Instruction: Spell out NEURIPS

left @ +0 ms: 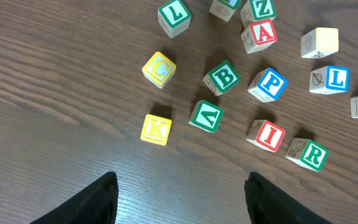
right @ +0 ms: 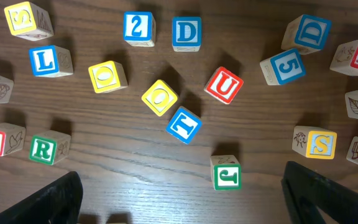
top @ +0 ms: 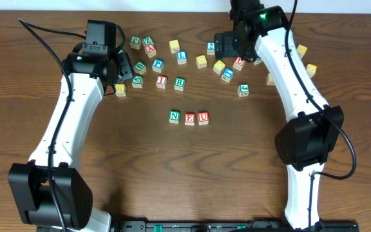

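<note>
**A:** Looking from overhead, I see the green N cube [top: 174,116], red E cube [top: 189,118] and red U cube [top: 203,118] side by side in a row in the middle of the surface [top: 140,167]. Neither wrist view takes in that row.

**B:** The left wrist view makes the loose letters readable. The blue P cube [left: 269,84] stands tilted, and the red I cube [left: 267,135] sits just beside the green R cube [left: 308,154]. All three are well apart from the row, on its far side.

**A:** And the left gripper [left: 180,186]?

**B:** Its fingers are spread with nothing between them, over bare wood near a yellow K cube [left: 155,129].

**A:** What does the right wrist view add?

**B:** It shows two S cubes that can't be read from overhead: a yellow S cube [right: 320,144] at the right and a second yellow S cube [right: 27,18] at the top left. There's also a loose red U cube [right: 224,85], a blue T cube [right: 183,124] and a green J cube [right: 225,172].

**A:** And the right gripper [right: 182,186]?

**B:** It's spread wide and holding nothing.

**A:** The surface?

**B:** Dark brown wood with a strong grain.
</note>
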Motion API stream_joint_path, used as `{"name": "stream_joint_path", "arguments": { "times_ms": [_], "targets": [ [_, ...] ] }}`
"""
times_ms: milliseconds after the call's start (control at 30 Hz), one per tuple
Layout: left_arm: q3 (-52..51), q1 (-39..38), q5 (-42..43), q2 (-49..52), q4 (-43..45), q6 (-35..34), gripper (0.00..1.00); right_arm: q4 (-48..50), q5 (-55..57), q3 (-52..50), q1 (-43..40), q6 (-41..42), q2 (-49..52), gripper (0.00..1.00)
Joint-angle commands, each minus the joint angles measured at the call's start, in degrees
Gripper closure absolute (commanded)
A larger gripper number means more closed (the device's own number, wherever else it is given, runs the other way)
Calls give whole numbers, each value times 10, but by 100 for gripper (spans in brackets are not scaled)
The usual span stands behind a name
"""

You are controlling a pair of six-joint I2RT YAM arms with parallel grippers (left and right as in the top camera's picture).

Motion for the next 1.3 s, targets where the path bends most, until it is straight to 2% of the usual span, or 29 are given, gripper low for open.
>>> {"name": "stream_joint_path", "arguments": {
  "times_ms": [0, 1267],
  "targets": [
    [5, 2, -7, 3, 0, -2, 35, 3, -2, -5, 1, -7, 0, 2],
    [5, 2, -5, 15, 7, -2, 35, 16, -11, -8, 7, 2, 0, 5]
  ]
}}
